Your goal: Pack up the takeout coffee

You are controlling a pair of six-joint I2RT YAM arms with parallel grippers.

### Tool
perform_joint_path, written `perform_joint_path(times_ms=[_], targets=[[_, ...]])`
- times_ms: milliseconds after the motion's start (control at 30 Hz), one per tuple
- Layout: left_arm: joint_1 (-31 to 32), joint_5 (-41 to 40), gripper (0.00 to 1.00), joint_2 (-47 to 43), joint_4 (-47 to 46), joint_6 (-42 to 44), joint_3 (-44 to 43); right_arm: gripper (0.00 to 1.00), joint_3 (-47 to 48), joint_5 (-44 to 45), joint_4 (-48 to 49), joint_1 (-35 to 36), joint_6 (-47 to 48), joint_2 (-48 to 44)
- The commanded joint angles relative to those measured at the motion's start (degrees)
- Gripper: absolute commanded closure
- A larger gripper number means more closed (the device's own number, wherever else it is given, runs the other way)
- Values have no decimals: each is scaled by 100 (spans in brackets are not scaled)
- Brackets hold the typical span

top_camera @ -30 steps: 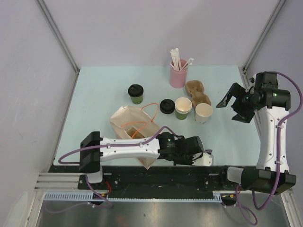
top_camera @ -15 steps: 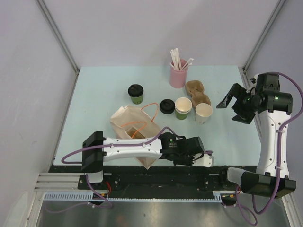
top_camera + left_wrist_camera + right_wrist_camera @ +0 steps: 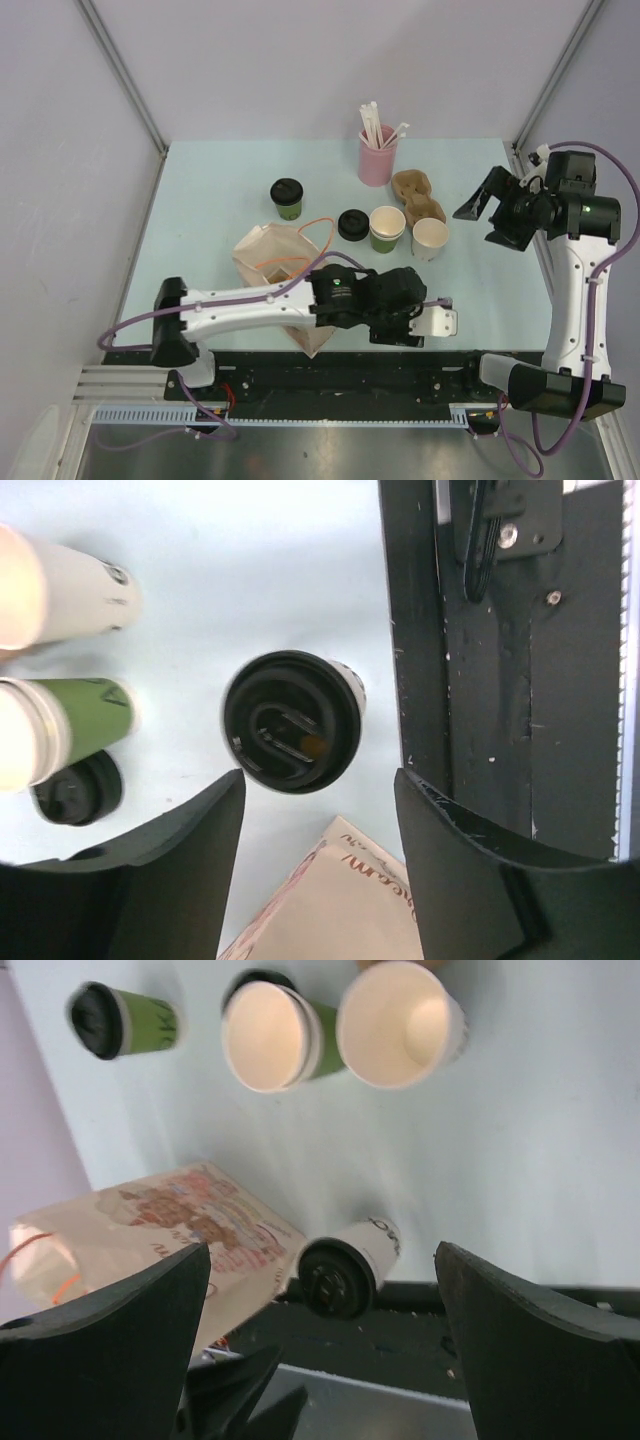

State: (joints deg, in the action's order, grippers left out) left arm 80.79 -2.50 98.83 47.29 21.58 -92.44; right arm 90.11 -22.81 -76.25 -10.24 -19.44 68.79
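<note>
1. My left gripper point(image 3: 318, 785) hangs over the lidded white cup point(image 3: 290, 722), jaws parted and touching neither side; the cup sits at the near edge of the table point(image 3: 200, 200), just beside the paper bag point(image 3: 275, 262).
2. My right gripper point(image 3: 482, 218) is spread wide, holding nothing.
3. The lidded green cup point(image 3: 287, 198) stands beyond the bag; 2 unlidded cups, the open green cup point(image 3: 386, 228) and the open white cup point(image 3: 430, 238), look empty; the pink cup point(image 3: 377, 160) holds straws point(image 3: 375, 125).
</note>
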Motion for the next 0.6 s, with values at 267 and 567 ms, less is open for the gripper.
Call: perform_joint_path(times_ms=[267,567], targets=[[-378,479,31,-1761,-71,-250,-301,8,-188,-1227,2810,100,-185,-526],[-2443,-319,32,-2210,193,-762,-844,25,-176,1313,875,4387,1880,-656]])
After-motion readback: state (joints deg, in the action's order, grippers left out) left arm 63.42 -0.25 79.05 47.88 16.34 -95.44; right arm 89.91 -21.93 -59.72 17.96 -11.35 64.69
